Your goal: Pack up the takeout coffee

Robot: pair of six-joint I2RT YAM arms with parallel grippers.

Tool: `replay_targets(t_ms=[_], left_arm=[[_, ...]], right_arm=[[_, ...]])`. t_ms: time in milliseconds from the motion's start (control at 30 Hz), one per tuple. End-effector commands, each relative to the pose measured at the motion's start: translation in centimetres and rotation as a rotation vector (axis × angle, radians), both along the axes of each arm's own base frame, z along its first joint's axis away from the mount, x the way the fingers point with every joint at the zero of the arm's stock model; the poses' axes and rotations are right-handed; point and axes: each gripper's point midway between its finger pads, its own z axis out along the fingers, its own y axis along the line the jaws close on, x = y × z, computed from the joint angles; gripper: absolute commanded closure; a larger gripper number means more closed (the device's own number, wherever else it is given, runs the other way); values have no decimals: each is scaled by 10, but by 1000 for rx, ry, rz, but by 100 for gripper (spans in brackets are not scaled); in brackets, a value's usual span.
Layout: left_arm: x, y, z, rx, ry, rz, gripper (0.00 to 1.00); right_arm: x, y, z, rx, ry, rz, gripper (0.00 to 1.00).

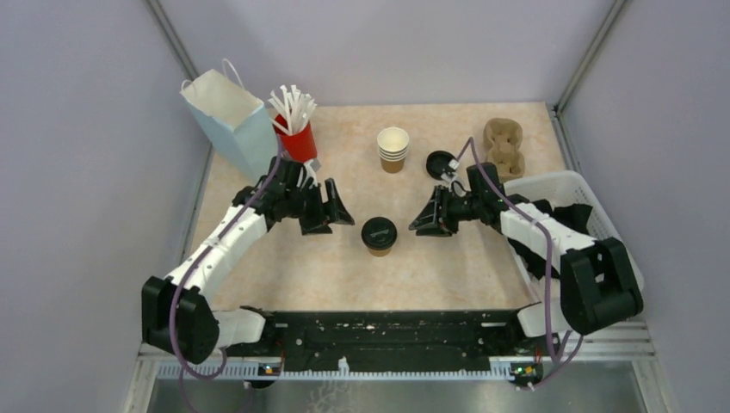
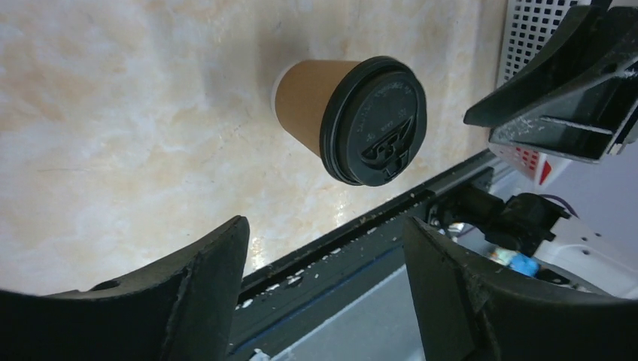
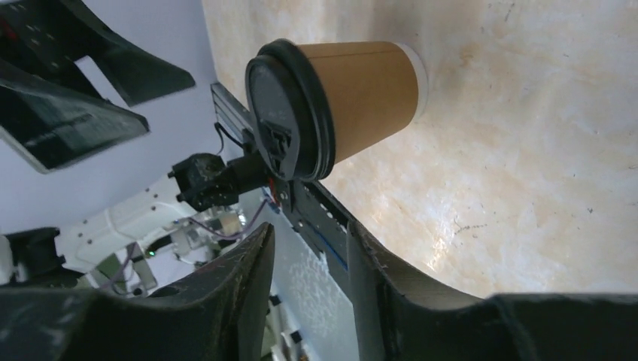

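Note:
The takeout coffee (image 1: 379, 235), a brown paper cup with a black lid, stands upright in the middle of the table. It also shows in the left wrist view (image 2: 350, 116) and the right wrist view (image 3: 338, 105). My left gripper (image 1: 334, 215) is open and empty, just left of the cup and apart from it. My right gripper (image 1: 424, 224) is open and empty, just right of the cup, with its jaws closer together. Each wrist view shows its own gripper, left (image 2: 323, 252) and right (image 3: 308, 252), short of the cup.
A light blue paper bag (image 1: 225, 120) stands at the back left beside a red cup of white straws (image 1: 297, 129). A stack of lidless brown cups (image 1: 392, 148), a loose black lid (image 1: 441, 163) and a cardboard cup carrier (image 1: 504, 146) are at the back. A white basket (image 1: 559, 182) is at the right.

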Motion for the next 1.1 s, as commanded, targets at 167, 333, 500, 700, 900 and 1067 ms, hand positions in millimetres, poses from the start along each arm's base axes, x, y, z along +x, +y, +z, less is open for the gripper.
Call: replay_targets(t_ms=[167,333,500,700,900,1067], left_arm=[[4,-23,-36,-200,126,-39,40],[10,-25,-46,-187,140,-61,44],[17,-26,-56,-167,158,-67,45],[17,-30,-64,-185,187,-76,46],[14,-29,-65,-183,183,-85,42],[15,-31,-66,-194,188,-92,41]], right_arm=[[24,22,-11,90,-20,19,70],[29,29,-22,84,-3,32,71],[31,35,-27,86,3,52,73],[31,37,-34,81,15,55,73],[30,41,-31,91,11,63,73],[26,43,-29,101,11,77,69]])
